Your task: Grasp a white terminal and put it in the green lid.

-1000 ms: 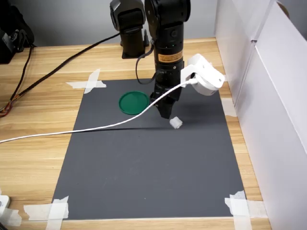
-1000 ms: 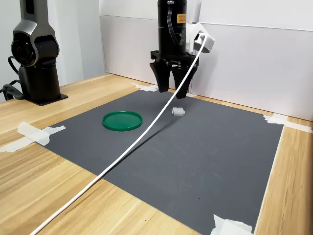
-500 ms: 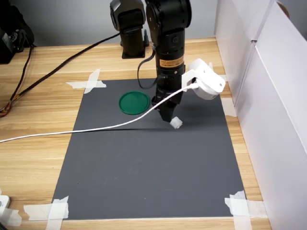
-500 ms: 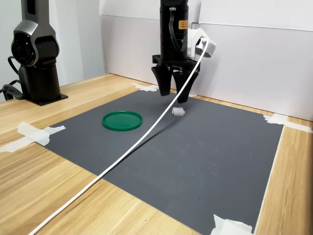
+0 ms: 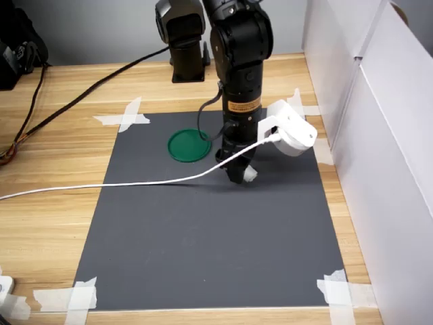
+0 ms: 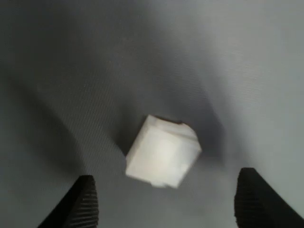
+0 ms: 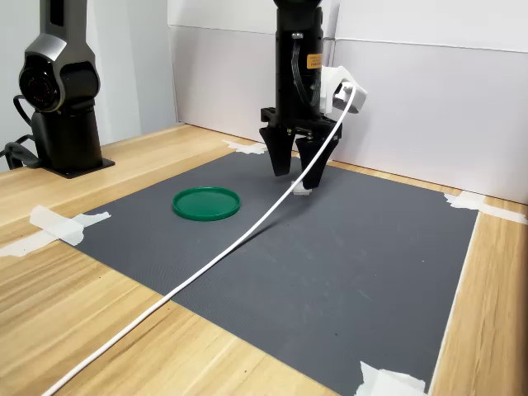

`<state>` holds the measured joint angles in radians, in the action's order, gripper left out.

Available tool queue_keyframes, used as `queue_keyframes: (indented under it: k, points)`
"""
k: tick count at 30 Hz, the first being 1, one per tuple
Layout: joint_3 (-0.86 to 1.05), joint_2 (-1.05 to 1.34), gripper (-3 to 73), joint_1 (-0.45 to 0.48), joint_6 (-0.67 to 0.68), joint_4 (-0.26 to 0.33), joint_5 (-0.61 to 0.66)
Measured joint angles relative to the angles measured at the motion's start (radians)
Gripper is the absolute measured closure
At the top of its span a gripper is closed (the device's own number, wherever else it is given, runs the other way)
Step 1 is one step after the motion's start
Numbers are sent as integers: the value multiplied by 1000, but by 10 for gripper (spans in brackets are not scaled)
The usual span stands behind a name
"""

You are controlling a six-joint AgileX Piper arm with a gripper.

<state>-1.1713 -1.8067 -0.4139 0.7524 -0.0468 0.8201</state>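
Gripper [image 7: 298, 169] is spread wide right over the terminal [image 6: 163, 151], nothing grabbed, block sits on the mat [image 5: 203, 237] between the fingers. Lid [image 5: 189, 145] is off to the first exterior view's left, empty.

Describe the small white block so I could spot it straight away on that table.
Find the dark grey mat taped to the wooden table. The white terminal lies on it under the black arm's open pincer, apart from the flat green lid. It is a tiny, chunky cube, unlike the flat tape strips at the mat's corners.
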Motion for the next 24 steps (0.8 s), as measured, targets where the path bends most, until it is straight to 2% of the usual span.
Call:
queue_keyframes:
  k: [7, 12, 15, 22, 24]
  points:
    - [-1, -17, 4, 0, 0, 1, -14]
    - [-1, -17, 73, 0, 0, 10, -24]
    - [-1, -17, 162, 0, -1, 16, -26]
    - [-2, -19, 424, 0, -36, 18, -23]
    - [-4, -19, 431, 0, -41, 18, -16]
